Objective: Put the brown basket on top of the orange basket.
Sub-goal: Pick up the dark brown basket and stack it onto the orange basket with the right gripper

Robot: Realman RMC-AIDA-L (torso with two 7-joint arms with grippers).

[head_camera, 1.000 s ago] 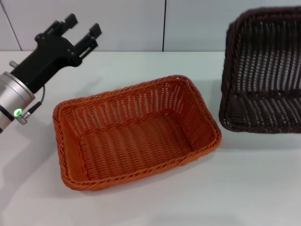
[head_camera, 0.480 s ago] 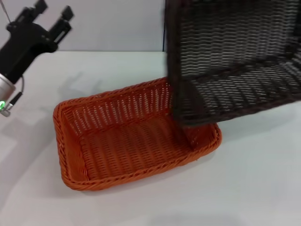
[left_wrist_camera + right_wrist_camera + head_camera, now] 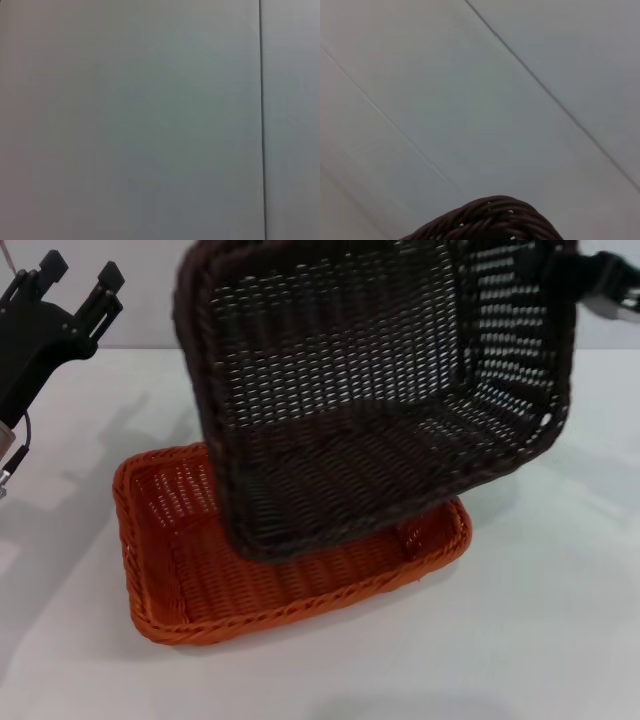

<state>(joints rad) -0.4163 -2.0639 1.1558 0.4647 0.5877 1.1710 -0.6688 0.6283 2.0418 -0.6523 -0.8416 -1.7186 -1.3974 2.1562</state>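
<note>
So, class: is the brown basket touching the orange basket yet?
Cannot tell. In the head view the tilted brown basket overlaps the orange basket, hiding where they might meet; neither wrist view shows that spot.

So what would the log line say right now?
brown basket: lifted, tilted over orange basket | right gripper: holding its rim | left gripper: idle, raised

Two woven baskets, one held above the other.
The dark brown rectangular wicker basket [image 3: 370,390] is tilted in the air, overlapping the bright orange rectangular wicker basket [image 3: 190,570] resting flat below.
</note>
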